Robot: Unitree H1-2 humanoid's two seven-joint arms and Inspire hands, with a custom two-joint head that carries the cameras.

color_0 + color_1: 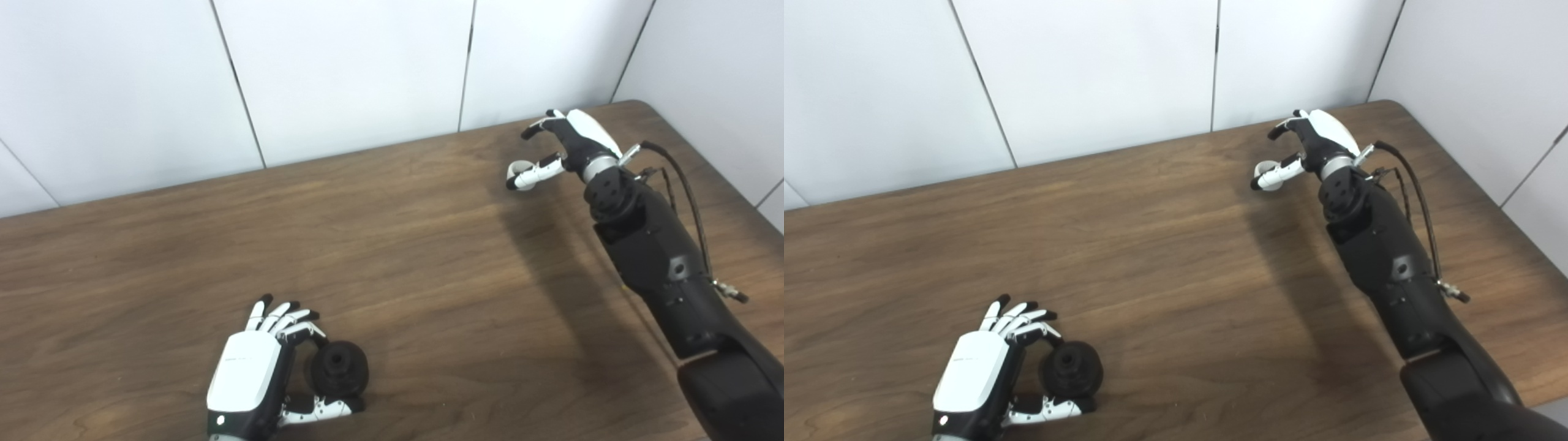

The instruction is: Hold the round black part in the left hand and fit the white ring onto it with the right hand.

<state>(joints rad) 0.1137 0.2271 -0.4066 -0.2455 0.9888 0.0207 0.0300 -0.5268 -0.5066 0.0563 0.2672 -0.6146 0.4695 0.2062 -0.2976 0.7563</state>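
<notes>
At the brown wooden table's (392, 245) far right, the right hand (560, 147) spreads over the small white plastic ring (519, 166); it should pinch squarely. Nearby, left hand (257, 373) cups the round black part (339, 369).

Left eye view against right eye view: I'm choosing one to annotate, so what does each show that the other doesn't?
Only the left eye view: more of the table and wall to the left of the left hand.
Only the right eye view: more wall and table to the right of the right arm, including the table's right edge running toward the near side.
Both: the left hand at the near edge, its fingers and thumb curled around the round black part on the table, and the right hand far right, with the white ring at its thumb; whether it grips the ring is unclear.
</notes>
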